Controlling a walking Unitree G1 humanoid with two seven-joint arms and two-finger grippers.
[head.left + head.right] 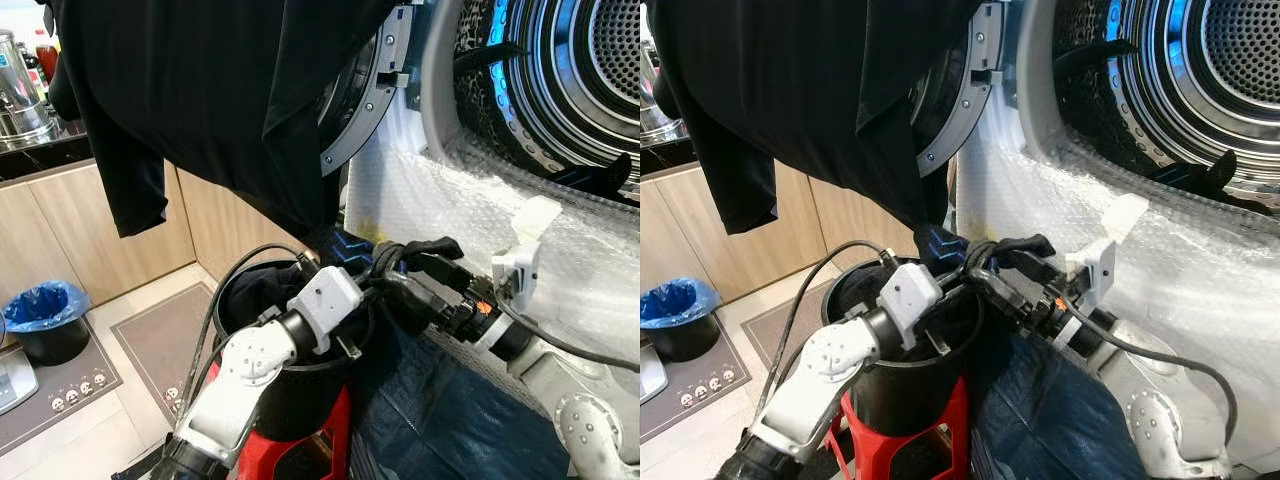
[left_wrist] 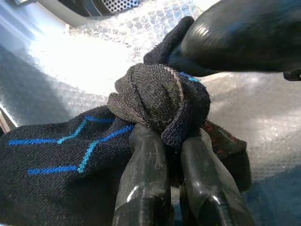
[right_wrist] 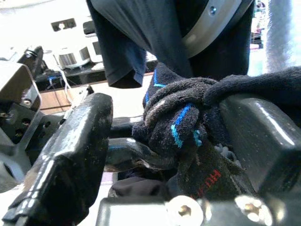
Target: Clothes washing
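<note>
Black, blue-striped sock [image 2: 155, 101] sits bunched between both grippers, left gripper [image 2: 169, 141] pinching it narrowly, right gripper [image 3: 155, 141] spread wide around it.

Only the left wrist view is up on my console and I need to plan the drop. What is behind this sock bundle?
Observer: The washer drum stands open, up on the left, its front wrapped in bubble wrap.
Operator: Is the right gripper helping?
Observer: Yes, the right gripper meets the left gripper on the same rolled sock.
Operator: Anything below them?
Observer: A black bucket on a red stool.
Operator: Anything overhead?
Observer: A black shirt draped over the washer door.
</note>
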